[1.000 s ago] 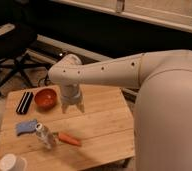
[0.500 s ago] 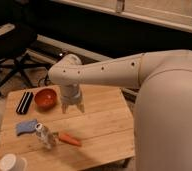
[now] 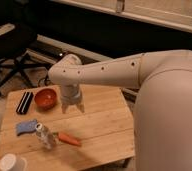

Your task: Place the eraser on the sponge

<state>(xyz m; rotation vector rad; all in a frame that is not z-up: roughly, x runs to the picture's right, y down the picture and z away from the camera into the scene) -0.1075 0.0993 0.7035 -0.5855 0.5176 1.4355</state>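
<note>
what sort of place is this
Probably an office or lab: a swivel chair on the floor behind, a small wooden table set with props like the eraser and sponge. The gripper hangs open over the table, beside the bowl.

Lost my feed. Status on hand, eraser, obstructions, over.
Hand open, empty, above table beside red bowl. Eraser untouched left of bowl, sponge bare nearer the camera. Bowl sits between hand and eraser.

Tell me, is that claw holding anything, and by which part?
Nothing is held. The gripper hangs open and empty beside the red bowl, while the eraser lies untouched on the table at the bowl's other side.
</note>
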